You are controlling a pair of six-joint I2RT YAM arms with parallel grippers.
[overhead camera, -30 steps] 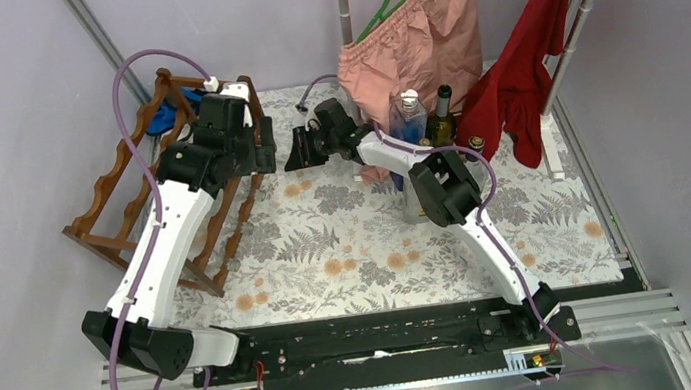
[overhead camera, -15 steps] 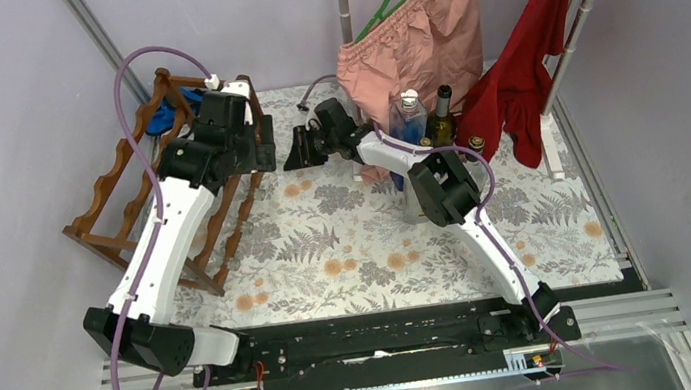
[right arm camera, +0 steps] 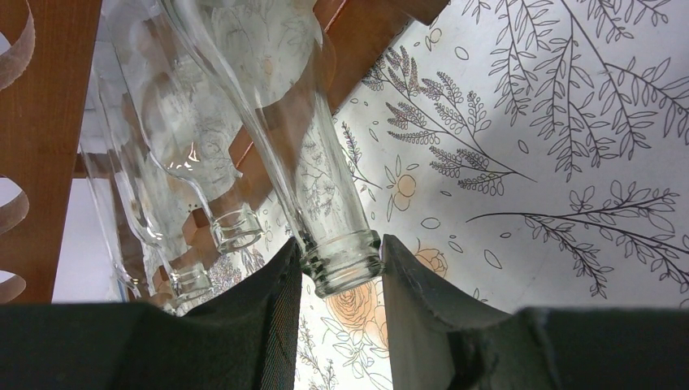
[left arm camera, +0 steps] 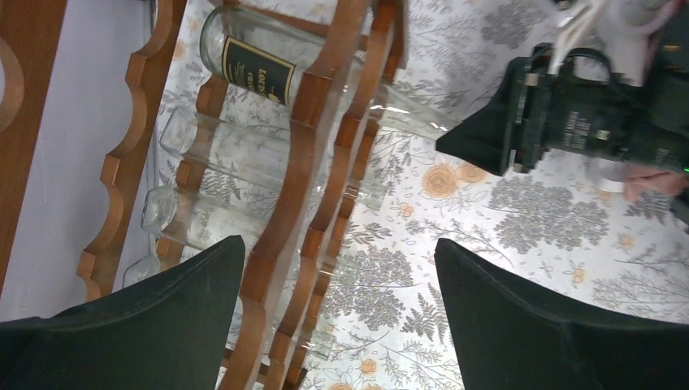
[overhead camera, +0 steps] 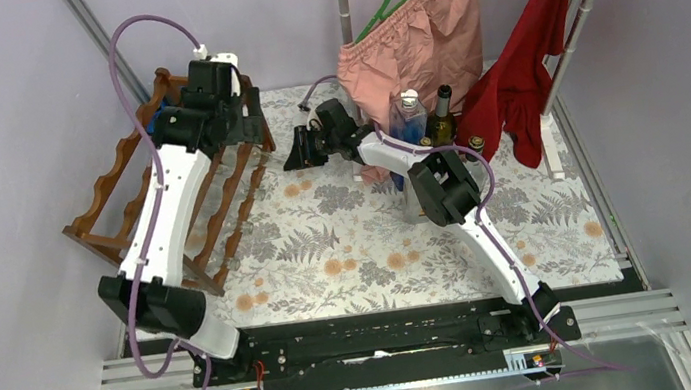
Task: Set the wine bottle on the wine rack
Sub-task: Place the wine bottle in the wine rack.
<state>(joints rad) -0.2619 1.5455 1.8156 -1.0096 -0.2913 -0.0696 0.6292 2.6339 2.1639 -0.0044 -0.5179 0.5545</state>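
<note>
The reddish-brown wine rack [overhead camera: 117, 203] stands at the left of the flowered mat, and its wavy rails [left arm camera: 323, 122] run under my left wrist. A clear wine bottle [left arm camera: 253, 68] with a black label lies across an upper tier, its neck [right arm camera: 323, 195] pointing out towards the mat. My right gripper [right arm camera: 341, 253] is shut on that neck at the mouth; from above it sits just right of the rack [overhead camera: 294, 153]. My left gripper [left arm camera: 340, 244] hangs open over the rack's rails with nothing between its fingers [overhead camera: 250, 127].
Three more clear bottles [left arm camera: 218, 148] lie in lower tiers, their necks [right arm camera: 236, 229] beside the held one. A clear bottle [overhead camera: 408, 111] and a dark green bottle [overhead camera: 442, 120] stand at the back. Pink [overhead camera: 421, 34] and red [overhead camera: 530, 60] garments hang behind them.
My left arm has swung back and to the left over the rack, its gripper still open. The right gripper and the bottle have not moved.
</note>
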